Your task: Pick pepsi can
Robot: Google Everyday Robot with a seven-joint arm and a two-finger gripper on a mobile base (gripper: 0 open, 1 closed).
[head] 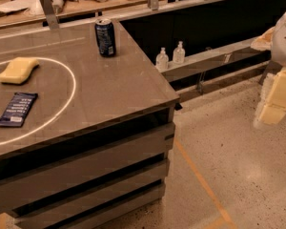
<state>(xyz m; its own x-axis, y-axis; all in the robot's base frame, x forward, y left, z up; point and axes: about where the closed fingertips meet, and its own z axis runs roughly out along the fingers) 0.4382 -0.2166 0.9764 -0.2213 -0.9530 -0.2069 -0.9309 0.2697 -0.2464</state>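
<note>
The pepsi can (105, 37) is a dark blue can with a silver top rim. It stands upright near the far edge of the grey table (119, 89). My gripper (276, 99) hangs at the right edge of the view, over the floor. It is well to the right of the table, higher than the tabletop and far from the can. It holds nothing that I can see.
A yellow sponge (17, 69) and a flat dark blue snack packet (16, 109) lie on the left of the table inside a white ring. Two small clear bottles (170, 57) stand on a low ledge behind the table's right corner. Cluttered desks stand at the back.
</note>
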